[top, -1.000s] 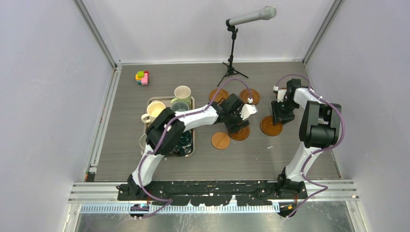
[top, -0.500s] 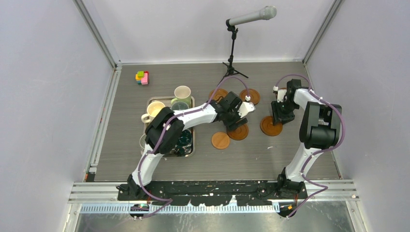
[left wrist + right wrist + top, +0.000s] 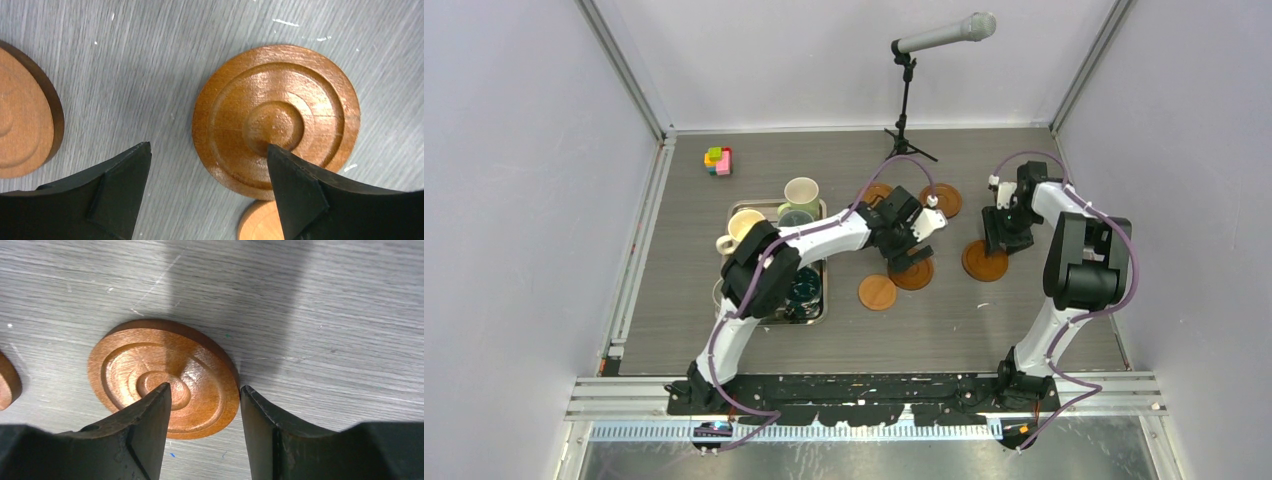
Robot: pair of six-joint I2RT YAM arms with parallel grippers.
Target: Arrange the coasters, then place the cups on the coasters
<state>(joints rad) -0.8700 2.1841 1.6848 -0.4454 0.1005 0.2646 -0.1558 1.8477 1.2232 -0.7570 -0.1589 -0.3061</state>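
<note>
Right of centre in the overhead view, the left fingers point(image 3: 117, 192) stood wide apart over a ringed brown coaster point(image 3: 276, 120) lying flat on the grey table point(image 3: 150, 60). One tip overlapped the disc's lower middle, the other hung over bare table to its left, and nothing was held. A paler coaster point(image 3: 877, 292) lay just to its lower left, a far coaster point(image 3: 945, 200) sat higher up near the microphone stand point(image 3: 904, 100), and a half-hidden coaster point(image 3: 876, 192) showed beside the arm. Further right, the right fingers point(image 3: 145, 432) were parted more narrowly above a fifth coaster point(image 3: 160, 375), also flat on the table, with one tip over its centre and the other just off its right rim; whether they touched it could not be told. Left of centre, a cream cup point(image 3: 746, 228), a pale green cup point(image 3: 801, 190) and a dark teal cup point(image 3: 804, 290) stood in or at the edge of a steel tray point(image 3: 826, 310). A small block toy point(image 3: 718, 160) sat at upper left.
</note>
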